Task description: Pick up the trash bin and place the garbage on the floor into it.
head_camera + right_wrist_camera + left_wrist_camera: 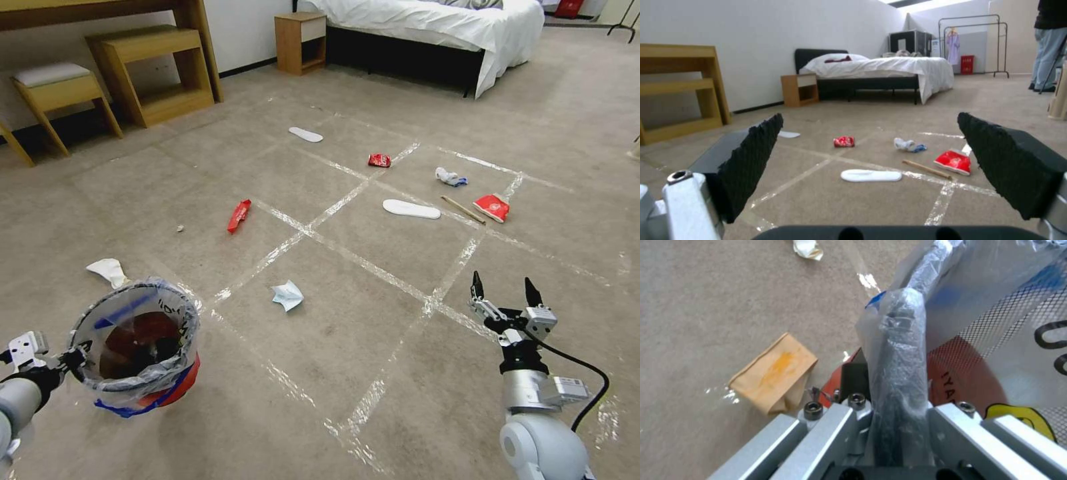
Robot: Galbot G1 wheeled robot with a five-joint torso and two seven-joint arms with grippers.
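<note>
In the head view, the left gripper [75,358] is clamping the near rim of the small round red trash bin [137,347] lined with crinkled clear plastic, holding it low at the robot's left over the beige-brown carpeted floor [333,347] crossed by shiny tape lines. The right gripper [505,290] is hovering at the lower right with its black fingers spread apart and nothing between them. Garbage is lying scattered ahead: a crumpled pale paper [288,295] closest, a white crumpled scrap [108,270] just beyond the bin, a red wrapper [239,215], a white flat insole [411,209], a wooden stick [462,209], a red flattened carton [493,207], a crushed red can [379,160], a white-and-blue wad [449,177] and a second insole [305,135] farthest off.

In the left wrist view, one finger [900,373] is sitting inside the bag against the bin's wall [965,373], and a tan cardboard scrap [775,373] is lying on the carpet beside the bin.

In the right wrist view, the open pads [753,166] are framing the insole [871,175], stick [927,168], carton [954,161] and can [844,141].
</note>
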